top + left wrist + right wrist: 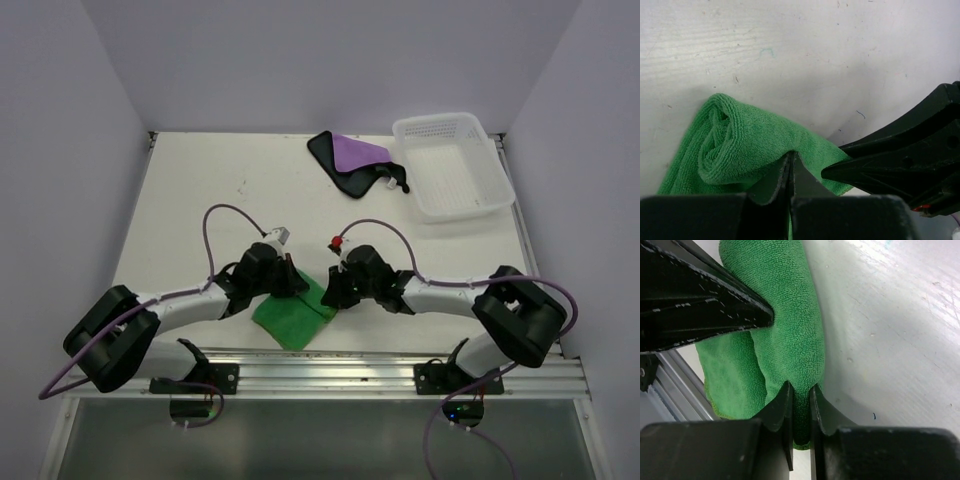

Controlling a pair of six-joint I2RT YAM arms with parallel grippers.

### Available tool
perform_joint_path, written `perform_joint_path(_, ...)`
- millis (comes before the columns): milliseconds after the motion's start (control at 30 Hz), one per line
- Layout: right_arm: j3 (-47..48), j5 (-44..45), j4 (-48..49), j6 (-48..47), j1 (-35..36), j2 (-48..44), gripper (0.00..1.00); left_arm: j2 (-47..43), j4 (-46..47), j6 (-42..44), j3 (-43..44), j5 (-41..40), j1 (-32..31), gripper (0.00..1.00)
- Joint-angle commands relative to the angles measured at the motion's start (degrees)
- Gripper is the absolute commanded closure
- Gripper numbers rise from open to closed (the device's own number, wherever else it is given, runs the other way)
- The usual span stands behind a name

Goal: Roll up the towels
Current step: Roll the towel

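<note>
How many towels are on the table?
2. The green towel lies partly rolled at the near edge; the purple towel lies at the far edge, left of the basket. None seems hidden.

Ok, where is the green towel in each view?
Top external: green towel at the near edge, centre.
Left wrist: green towel lower left, partly rolled.
Right wrist: green towel top centre to bottom centre.
Shared landmark: right gripper, pinching the towel's fold; black wedge at right in left wrist.

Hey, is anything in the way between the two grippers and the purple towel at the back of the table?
Nothing visible: only bare table lies between. The white basket sits right of the purple towel, off the path. The left gripper and right gripper both pinch the green towel.
</note>
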Motion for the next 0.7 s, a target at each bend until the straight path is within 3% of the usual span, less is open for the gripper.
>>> perform_joint_path(0,-2.20,2.46,-5.25,-2.57,1.19,-3.06,0.97,-0.49,-6.72,3.29,5.06,-6.58,0.59,0.99)
perform_joint_path(367,2.54,34.21,-9.21,-8.11,6.47,-4.04,1.00,3.46,-11.13,6.55,17.01,-3.51,3.58,0.99)
perform_joint_path(667,7.73,56.80,-12.63,-11.36,17.53,2.28,1.00,5.84,-11.13,7.08,20.45,-1.14,4.46,1.00)
